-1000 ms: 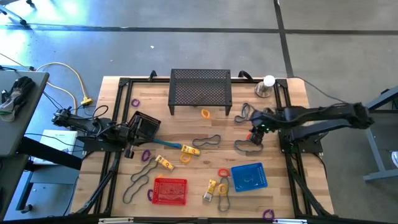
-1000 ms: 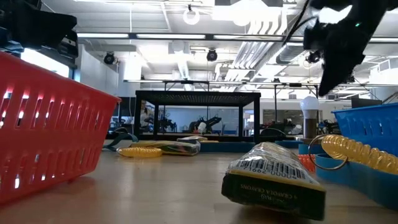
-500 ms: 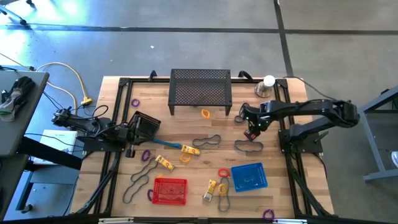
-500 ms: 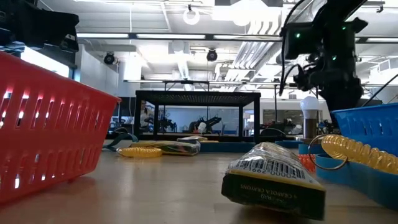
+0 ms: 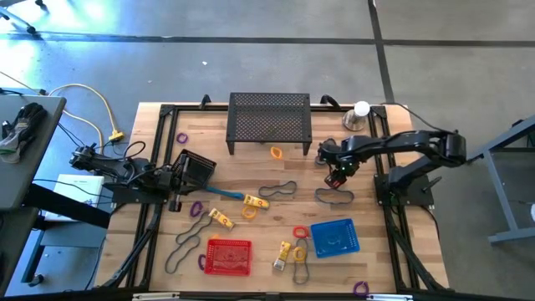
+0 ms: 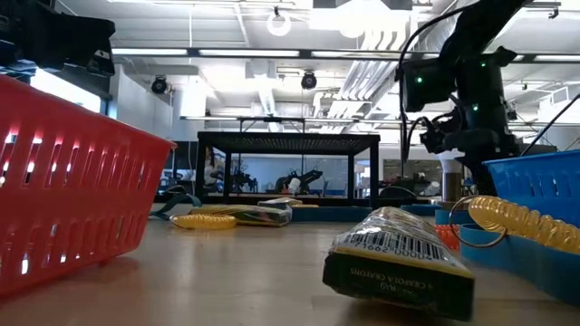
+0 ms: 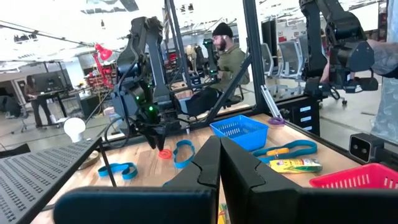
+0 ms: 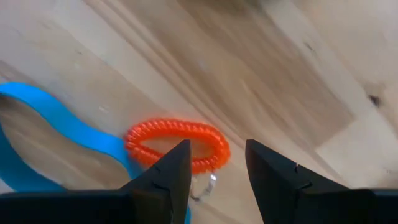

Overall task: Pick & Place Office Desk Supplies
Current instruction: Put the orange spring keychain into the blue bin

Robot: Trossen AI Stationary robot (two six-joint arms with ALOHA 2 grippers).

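Grey loops: one flat at mid-table (image 5: 277, 189); one at right (image 5: 333, 197); one long, lower left (image 5: 187, 237).
Teal band (image 8: 43, 134): curved, flat on wood, touching the red coil.
Red coil (image 8: 177, 145): spiral ring lying flat; a second red ring (image 5: 299, 232) beside the blue basket.
Yellow blocks: three (image 5: 256, 201), (image 5: 221, 218), (image 5: 283, 253), lying flat, mid-table.
Purple rings: (image 5: 181, 138), (image 5: 196, 208), (image 5: 360, 288), scattered.
Orange ring (image 5: 277, 152): in front of the mesh stand.

We see two dark, near-black arms of jointed tubular links. The right arm (image 6: 458, 86) carries looping black cables and small green indicator lights. Each gripper (image 8: 214, 171) ends in two broad, angular, matte black fingers (image 7: 249, 180).
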